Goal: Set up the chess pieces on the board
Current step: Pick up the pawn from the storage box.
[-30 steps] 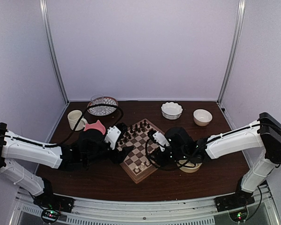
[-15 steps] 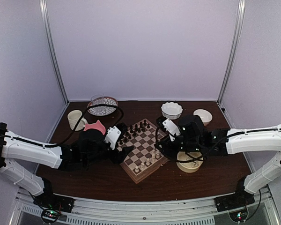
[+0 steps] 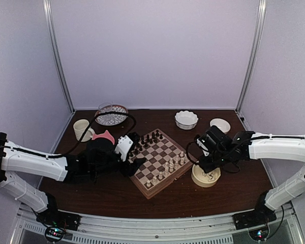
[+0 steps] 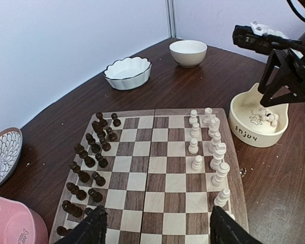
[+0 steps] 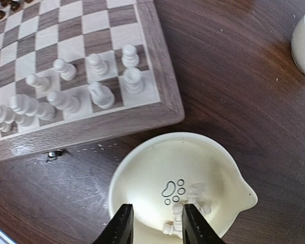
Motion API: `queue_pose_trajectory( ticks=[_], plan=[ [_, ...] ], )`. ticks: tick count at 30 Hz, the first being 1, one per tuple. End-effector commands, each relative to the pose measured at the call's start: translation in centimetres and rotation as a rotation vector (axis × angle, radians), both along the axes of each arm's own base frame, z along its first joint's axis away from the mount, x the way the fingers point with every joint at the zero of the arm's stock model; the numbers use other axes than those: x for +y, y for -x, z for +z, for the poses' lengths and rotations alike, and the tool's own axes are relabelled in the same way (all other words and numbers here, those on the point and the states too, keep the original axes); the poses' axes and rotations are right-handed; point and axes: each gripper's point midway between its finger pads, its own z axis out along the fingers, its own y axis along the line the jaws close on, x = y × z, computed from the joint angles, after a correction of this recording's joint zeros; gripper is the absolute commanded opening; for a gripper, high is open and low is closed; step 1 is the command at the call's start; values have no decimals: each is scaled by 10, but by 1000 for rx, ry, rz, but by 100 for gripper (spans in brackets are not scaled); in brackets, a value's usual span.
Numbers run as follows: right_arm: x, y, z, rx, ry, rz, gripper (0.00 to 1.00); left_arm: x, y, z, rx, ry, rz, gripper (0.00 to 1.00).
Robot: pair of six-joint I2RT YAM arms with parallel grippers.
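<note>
Hovering over the cream bowl [image 5: 142, 162] with your right pincer [image 5: 155, 224] narrowly parted and empty, centre on one chess piece [image 5: 179, 210] before closing.

The board [image 4: 165, 203] is checkered in light and dark brown with a pale wood rim. It carries cream-white chess pieces [image 4: 197, 162] along one side and dark brown pieces [image 4: 95, 147] along the other. Beside the board's cream-white side, a cream bowl [image 4: 249, 129] shows a black paw print and lettering, against the dark brown wood-grain tabletop [image 4: 279, 193].
</note>
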Motion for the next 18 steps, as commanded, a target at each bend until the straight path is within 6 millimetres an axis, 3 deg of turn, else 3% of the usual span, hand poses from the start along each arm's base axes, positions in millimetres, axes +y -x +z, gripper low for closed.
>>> queue_pose_trajectory(
  ticks=[1,7,18],
  plan=[
    [-19,-3,-17,76,80,-50,33,-8,2,13,-8,33,-27,69],
    [-28,-19,-38,123,111,-92,30,-8,2,15,-4,41,-28,69],
    [-38,-20,-72,182,177,-130,25,-8,3,14,-1,42,-32,69]
  ],
)
